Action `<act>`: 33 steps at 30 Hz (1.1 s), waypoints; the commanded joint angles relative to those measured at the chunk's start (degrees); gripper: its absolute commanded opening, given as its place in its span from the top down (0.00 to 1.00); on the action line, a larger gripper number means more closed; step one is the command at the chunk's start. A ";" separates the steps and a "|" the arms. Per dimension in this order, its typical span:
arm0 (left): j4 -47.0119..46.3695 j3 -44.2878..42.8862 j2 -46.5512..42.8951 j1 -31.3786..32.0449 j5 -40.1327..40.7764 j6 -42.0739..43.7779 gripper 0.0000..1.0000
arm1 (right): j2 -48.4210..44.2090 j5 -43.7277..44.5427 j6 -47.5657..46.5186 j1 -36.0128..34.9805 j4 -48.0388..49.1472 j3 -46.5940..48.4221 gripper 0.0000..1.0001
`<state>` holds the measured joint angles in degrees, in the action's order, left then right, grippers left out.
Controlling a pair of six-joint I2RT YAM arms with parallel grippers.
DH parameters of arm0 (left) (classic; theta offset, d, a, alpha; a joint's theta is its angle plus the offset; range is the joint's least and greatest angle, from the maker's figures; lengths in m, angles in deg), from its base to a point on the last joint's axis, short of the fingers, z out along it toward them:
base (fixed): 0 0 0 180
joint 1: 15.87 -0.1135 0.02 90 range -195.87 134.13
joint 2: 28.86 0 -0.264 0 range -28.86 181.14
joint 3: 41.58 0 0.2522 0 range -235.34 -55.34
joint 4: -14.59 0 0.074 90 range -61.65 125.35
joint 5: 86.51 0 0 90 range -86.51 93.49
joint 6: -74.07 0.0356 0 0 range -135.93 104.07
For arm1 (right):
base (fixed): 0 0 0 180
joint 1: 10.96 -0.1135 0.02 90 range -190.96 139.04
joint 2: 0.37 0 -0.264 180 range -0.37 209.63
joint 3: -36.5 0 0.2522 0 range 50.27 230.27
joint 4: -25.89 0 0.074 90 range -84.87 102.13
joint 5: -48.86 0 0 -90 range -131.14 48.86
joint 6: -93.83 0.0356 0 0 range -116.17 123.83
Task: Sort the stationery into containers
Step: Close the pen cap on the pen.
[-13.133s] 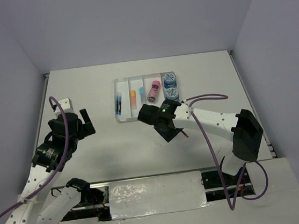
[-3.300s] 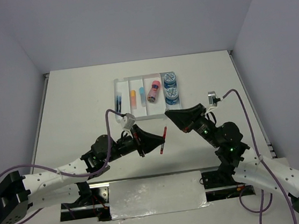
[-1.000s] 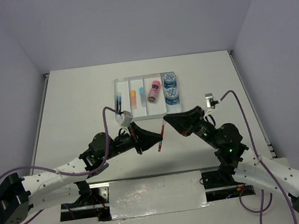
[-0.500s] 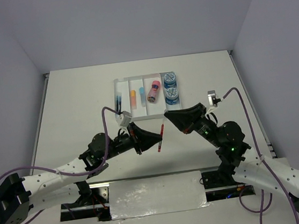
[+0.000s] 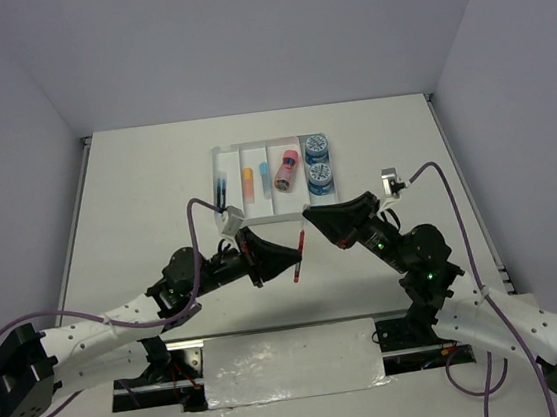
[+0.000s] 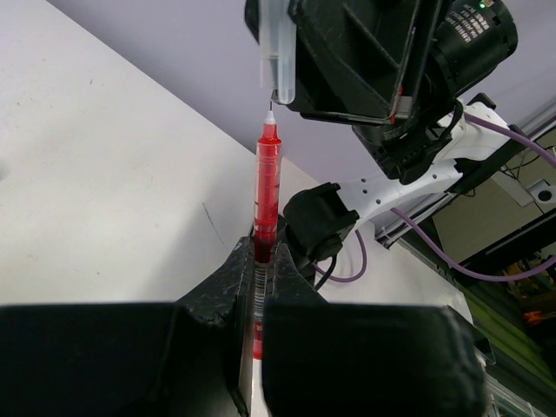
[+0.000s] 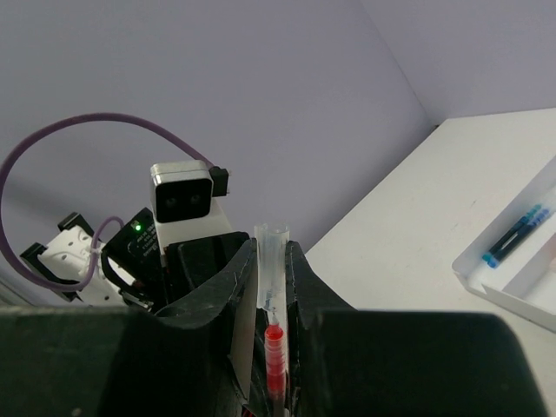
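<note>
Left gripper point(image 6: 263, 258) pinches the red pen point(image 6: 268, 187) low on its barrel, tip up, in the air just off the tray's point(image 5: 218, 190) near edge. Right gripper point(image 7: 269, 261) is clamped on the clear cap point(image 6: 280, 52), its mouth at the pen tip. Both arms crowd the tray's near side. The table point(image 5: 145, 183) runs wide to the tray's left, out to the wall edge.

One clear tray point(image 5: 217, 151) is recorded, with four compartments counted in it. Two blue jars with patterned lids point(image 5: 315, 147) are counted. One pink cylinder point(image 5: 285, 170) is noted. Two highlighters are logged: one orange highlighter point(image 5: 248, 181), one light-blue highlighter point(image 5: 263, 170). One red pen point(image 5: 301, 253) and one clear cap point(image 6: 280, 52) are seen. The number of blue pens point(image 5: 220, 190) cannot be settled; at least one is made out. Two robot arms point(image 5: 92, 335) are counted.
</note>
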<state>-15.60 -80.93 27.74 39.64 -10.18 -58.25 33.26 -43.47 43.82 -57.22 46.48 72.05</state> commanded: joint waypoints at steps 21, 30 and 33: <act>-7.39 0.62 -0.17 -1.80 -2.85 -1.80 1.00 | 1.26 -0.75 1.32 -0.41 5.03 -1.13 1.00; -6.07 0.71 -0.26 -2.07 -2.85 -1.44 1.00 | 0.39 0.13 -0.96 -0.41 1.60 3.44 1.00; -6.24 0.88 0.00 -2.16 -2.85 -1.53 1.00 | 0.30 0.48 -1.40 -0.41 1.16 4.32 1.00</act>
<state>-17.50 -80.18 27.63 37.83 -11.82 -59.83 34.20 -44.23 44.17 -57.22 47.01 72.88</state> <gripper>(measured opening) 0.121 0.201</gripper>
